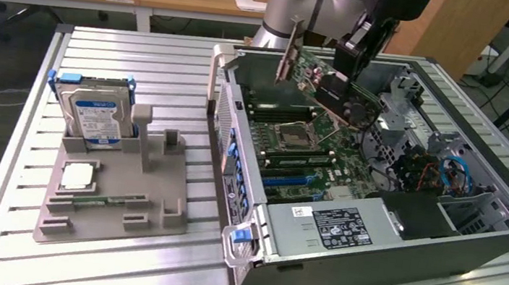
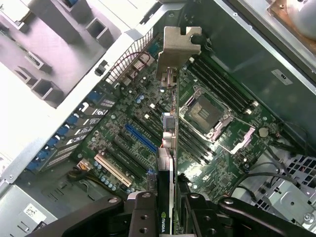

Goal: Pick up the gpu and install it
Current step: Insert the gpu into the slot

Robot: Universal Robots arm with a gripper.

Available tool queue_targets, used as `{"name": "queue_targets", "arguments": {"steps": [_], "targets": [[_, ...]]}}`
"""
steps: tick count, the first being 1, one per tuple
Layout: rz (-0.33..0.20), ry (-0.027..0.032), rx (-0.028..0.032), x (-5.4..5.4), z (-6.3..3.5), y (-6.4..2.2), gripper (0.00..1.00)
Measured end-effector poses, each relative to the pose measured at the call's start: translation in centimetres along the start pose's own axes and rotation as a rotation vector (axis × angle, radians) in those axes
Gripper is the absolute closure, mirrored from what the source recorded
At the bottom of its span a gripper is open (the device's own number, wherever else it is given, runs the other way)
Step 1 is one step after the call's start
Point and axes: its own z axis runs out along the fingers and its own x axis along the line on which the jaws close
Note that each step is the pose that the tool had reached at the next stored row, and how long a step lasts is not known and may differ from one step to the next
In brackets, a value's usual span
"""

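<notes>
Gpu (image 1: 317, 74) was clamped edge-on in my gripper (image 2: 170, 212), arm reaching down over the motherboard (image 1: 311, 157) in the open case (image 1: 366, 265).

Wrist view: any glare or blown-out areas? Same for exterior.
Wrist view: the table washes out to white, the gpu bracket catches light, the motherboard is evenly lit, the tool gripping the gpu sits in shadow. Exterior view: glare streaks on the table slats toward the exterior view's right; the case interior near the cables is dim.
</notes>
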Motion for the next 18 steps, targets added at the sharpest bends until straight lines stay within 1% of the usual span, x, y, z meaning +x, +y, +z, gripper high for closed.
{"name": "queue_targets", "arguments": {"steps": [18], "targets": [[-0.096,0.0043,-0.0022,0.0,0.0,0.0,0.74]]}}
